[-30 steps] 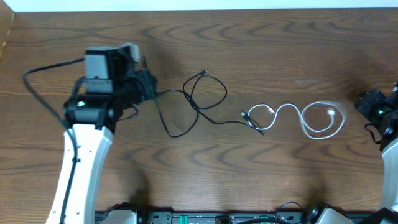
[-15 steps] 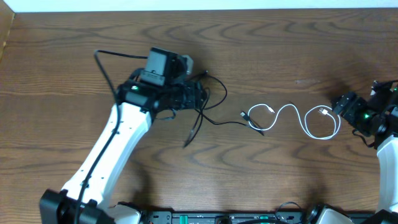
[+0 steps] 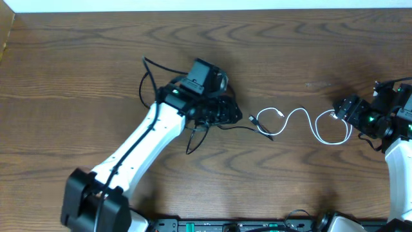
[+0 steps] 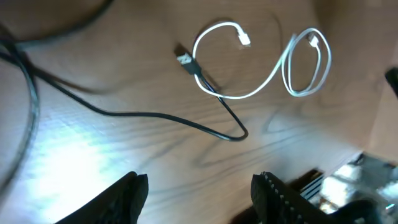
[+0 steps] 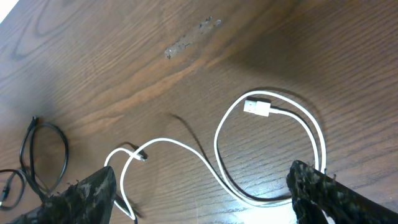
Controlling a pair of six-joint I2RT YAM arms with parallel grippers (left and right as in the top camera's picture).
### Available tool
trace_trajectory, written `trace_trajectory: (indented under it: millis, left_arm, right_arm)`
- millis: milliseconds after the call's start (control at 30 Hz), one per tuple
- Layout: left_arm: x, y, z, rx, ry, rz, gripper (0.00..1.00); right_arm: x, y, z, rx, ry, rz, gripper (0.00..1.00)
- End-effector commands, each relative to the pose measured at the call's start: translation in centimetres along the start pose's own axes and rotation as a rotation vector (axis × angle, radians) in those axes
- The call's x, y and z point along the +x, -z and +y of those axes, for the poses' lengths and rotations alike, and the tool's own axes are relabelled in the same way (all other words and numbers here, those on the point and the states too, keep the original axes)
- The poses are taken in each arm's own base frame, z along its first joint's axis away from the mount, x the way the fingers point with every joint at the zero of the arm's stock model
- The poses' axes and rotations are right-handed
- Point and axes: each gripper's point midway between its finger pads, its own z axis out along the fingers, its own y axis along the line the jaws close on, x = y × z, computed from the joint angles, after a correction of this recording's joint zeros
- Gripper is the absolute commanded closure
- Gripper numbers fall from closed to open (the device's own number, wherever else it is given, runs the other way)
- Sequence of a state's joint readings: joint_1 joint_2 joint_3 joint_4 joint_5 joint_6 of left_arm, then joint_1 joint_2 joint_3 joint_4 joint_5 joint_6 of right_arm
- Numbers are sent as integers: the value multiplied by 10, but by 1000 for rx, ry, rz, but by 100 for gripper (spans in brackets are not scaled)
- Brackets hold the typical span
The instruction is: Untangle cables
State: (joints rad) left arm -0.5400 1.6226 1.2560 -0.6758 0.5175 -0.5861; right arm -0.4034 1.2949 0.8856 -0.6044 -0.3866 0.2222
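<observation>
A white cable (image 3: pixel 302 116) snakes across the wooden table, from a plug near the middle to a loop at the right. A thin black cable (image 3: pixel 248 127) runs from its left end back under my left gripper (image 3: pixel 230 116), and a short tail sticks out below. The left wrist view shows both the white cable (image 4: pixel 249 93) and the black cable (image 4: pixel 155 116) lying ahead of my left gripper (image 4: pixel 202 196), which is open and empty. My right gripper (image 3: pixel 339 109) hovers at the white loop (image 5: pixel 273 155), open, with the loop lying on the table between its fingers (image 5: pixel 81 193). A second black loop (image 5: pixel 43 149) lies far left.
The left arm's own thick black cable (image 3: pixel 147 80) arcs up behind its wrist. The table's far edge (image 3: pixel 206 11) meets a white strip. Dark base hardware (image 3: pixel 257 225) lines the front edge.
My left arm has swung right, from the table's left side to over the black cable's loops, and its gripper has opened. The black cable shifted. My right gripper moved left to the white loop.
</observation>
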Motion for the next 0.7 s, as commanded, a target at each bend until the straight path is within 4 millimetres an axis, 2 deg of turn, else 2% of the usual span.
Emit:
trace_trajectory:
  millis: [0,200,333,500,533,567,600,633,667]
  left_arm:
    - [2,-18,0,-25,207,20,41]
    - [12,-59,-1,-57,399,74,41]
    - [21,-84,-3,-72,424,102,41]
    - [14,-105,-10,-37,396,83,41]
    - [10,-107,-8,-42,393,66,49]
    - [6,-107,-4,-58,393,42,70]
    - [2,-106,0,-71,389,22,87]
    - [0,-105,2,-75,376,13,92]
    - [-3,-103,3,-74,366,9,92]
  right_arm:
    - [-3,3,5,-11,28,-8,16]
    - [-2,3,5,-11,28,-6,16]
    - [-2,3,5,-11,27,-6,16]
    - [-2,3,6,-14,27,-5,16]
    - [-2,3,6,-14,27,-5,16]
    - [-2,3,6,-14,27,-6,16]
    - [-2,3,6,-14,27,-6,17]
    - [-2,3,6,-14,27,-5,18]
    - [-2,3,6,-15,27,-5,20]
